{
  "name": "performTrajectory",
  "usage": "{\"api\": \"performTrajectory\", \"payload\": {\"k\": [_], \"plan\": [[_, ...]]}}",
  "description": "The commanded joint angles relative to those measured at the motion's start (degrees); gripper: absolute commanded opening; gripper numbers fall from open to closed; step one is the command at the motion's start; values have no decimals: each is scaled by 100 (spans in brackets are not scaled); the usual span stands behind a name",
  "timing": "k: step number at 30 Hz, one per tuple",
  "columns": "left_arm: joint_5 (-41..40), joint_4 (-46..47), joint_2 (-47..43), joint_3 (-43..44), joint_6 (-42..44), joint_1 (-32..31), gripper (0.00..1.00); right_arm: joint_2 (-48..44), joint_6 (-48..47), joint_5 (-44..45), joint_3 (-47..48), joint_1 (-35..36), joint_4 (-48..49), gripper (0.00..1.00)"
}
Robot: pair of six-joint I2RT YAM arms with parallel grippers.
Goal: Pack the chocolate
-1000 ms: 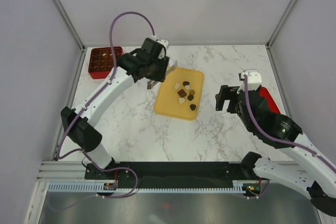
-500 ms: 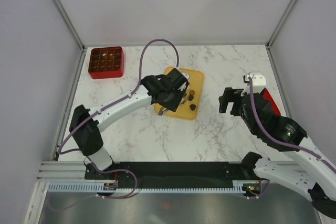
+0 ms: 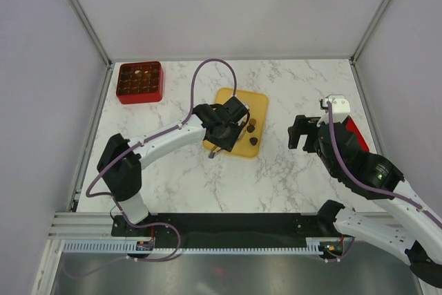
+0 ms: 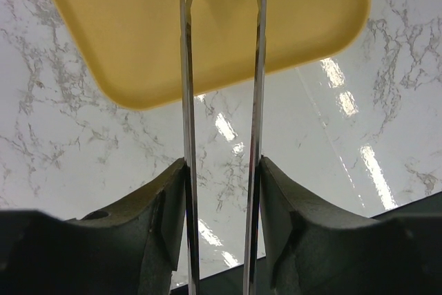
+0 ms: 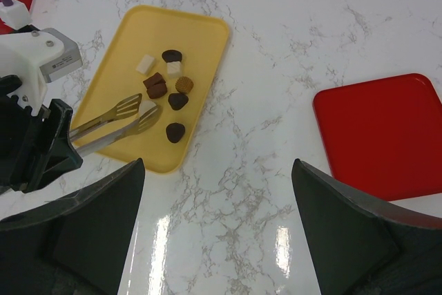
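Far left corner of the marble table (image 3: 297, 81): red compartment box (image 3: 139, 82), square with a grid inside. A few light brown pieces show in its far row; the other cells are too small to read.

Left arm (image 3: 162, 139): rises from the near-left base to a black elbow, then the white forearm runs right and away, low over the marble. The wrist is over the near-left part of the yellow tray (image 3: 257, 101). Left gripper (image 4: 221, 177): fingers partly closed, clamped on the two blades of metal tongs (image 5: 128, 107). The blades run forward between the fingers and out over the tray, with a gap between them.

The chocolate (image 5: 178, 101): a loose cluster of small pieces in the middle of the tray, dark brown, light brown and white, most of them just beside one another. One dark piece (image 5: 175, 132) lies apart on the near side. One white piece (image 5: 147, 106) sits between the slotted tong tips; cannot tell whether it is squeezed.

Right arm (image 3: 366, 170): comes up from the near-right base, bent, with the wrist pointing left and away. Right gripper (image 5: 217, 170): fingers spread wide, nothing between them, held above bare marble between the yellow tray and a flat red tray (image 5: 380, 132). The flat red tray lies near the table's right edge, partly hidden under the arm in the top view.
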Motion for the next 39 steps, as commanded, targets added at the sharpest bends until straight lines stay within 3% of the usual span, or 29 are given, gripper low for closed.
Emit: {"api": "performTrajectory", "payload": {"k": [1,12,22,27,31,39], "plan": [[-68,298,103,3,-200,-28,51,-40,39,128,190,2,-34,96],[-121,96,-19,64,-349,-28,39,-102,56,154,172,2,-34,96],[-542,-774,-406,977,-288,121,35,-146,100,119,154,2,-26,96],[-367,-792,-389,1311,-68,1042,34,-172,109,31,67,2,71,96],[-279,-678,-248,1619,134,2235,34,-172,92,-92,-39,11,211,96],[-25,-476,708,2813,196,4075,34,-5,-22,-259,-171,11,484,96]]}}
